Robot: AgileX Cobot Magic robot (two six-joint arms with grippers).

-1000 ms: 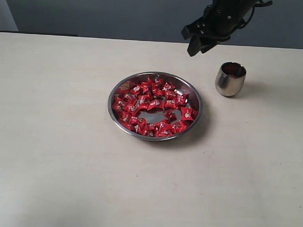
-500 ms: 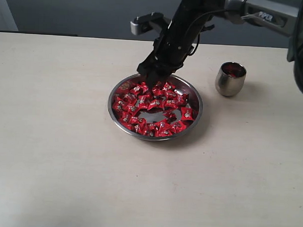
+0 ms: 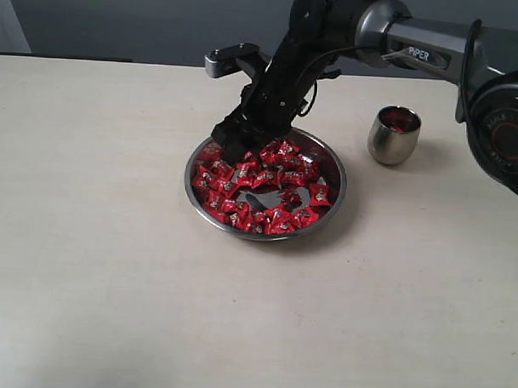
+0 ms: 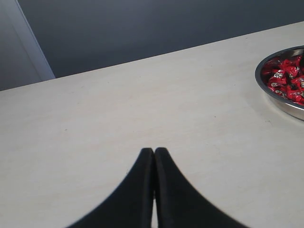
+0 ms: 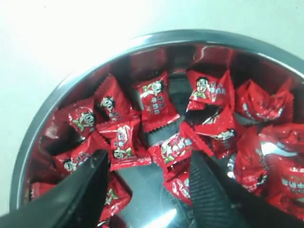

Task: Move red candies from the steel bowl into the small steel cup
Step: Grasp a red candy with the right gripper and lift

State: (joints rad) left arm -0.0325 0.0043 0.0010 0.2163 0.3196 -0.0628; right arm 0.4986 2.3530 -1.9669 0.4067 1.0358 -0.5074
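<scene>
The left end effector (image 4: 154, 159), black fingers pressed together on nothing, hangs over the pale matte surface (image 3: 111, 282). The shiny, shallow steel bowl (image 3: 338, 192) lies flat, mouth up, its crinkly red candies (image 3: 264, 179) pointing every way. The right end effector (image 5: 147, 178) hangs half open just over them, empty. Beyond, to the right, the rounded small steel cup (image 3: 393, 141) stands mouth up, red inside.

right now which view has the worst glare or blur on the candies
Right wrist view: the table is blown out, a bright glint sits on the steel bowl floor, the right gripper looks soft, yet print on the red candies reads clearly. Exterior view: even light, sharp, soft shadow beside the small steel cup. Left wrist view: no glare, left gripper featureless black.
</scene>
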